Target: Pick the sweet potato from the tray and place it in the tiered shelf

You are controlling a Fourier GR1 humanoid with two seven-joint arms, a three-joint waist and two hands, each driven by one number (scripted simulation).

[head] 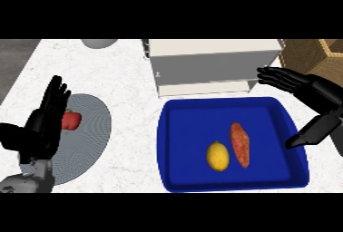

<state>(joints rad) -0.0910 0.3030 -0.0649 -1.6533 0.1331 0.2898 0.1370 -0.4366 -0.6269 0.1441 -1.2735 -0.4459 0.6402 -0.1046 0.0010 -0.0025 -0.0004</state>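
R hand (320, 90) is hovering open, fingers straight, holding nothing; fingertips are pointing at the tiered shelf (214, 59) just to its left. Below-left of the hand, the sweet potato (240, 145) is lying in the blue tray (227, 102), untouched, w/ a lemon (218, 156) just beside it. L hand (43, 122) is resting open, fingers up, far across the bench (127, 68), over a grey plate (94, 136) w/ a red pepper (71, 120).

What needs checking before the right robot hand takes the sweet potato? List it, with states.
The sweet potato lies uncovered in the blue tray: ok.
The lemon is clear of it: cannot tell.
The right robot hand is open, holding nothing: ok.
It is over the sweet potato: not ok, by the tray's right rim.
Room in the tiered shelf: cannot tell.
The left robot hand is well aside: ok.
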